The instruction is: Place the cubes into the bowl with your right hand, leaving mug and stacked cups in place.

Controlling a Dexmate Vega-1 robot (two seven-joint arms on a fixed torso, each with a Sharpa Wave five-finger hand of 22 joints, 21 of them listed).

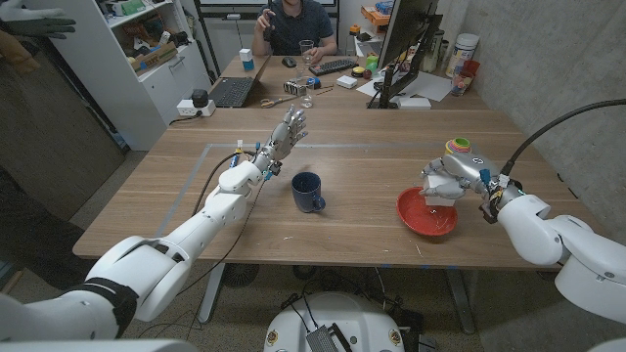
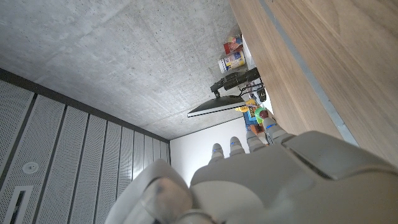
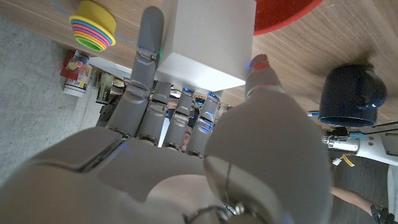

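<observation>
Here, right hand (image 3: 186,124) fingers (image 3: 147,56) and thumb pinch a white cube (image 3: 208,40) over the red bowl (image 1: 426,212); cube top cut off, bowl contents hidden. Left hand (image 1: 290,130) raised, fingers spread, holding nothing. Blue mug (image 1: 307,191) between; stacked cups (image 1: 457,147) behind bowl.

Head view high, downward; wrist views close, inverted; mug (image 1: 308,191) shared.

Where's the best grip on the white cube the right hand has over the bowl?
Across two opposite flat faces, coming from the side, as the right hand does now: the white cube sits pinched between its fingers and thumb over the red bowl. Flat parallel faces probably give the firmest seat, and the underside stays free for release.
</observation>
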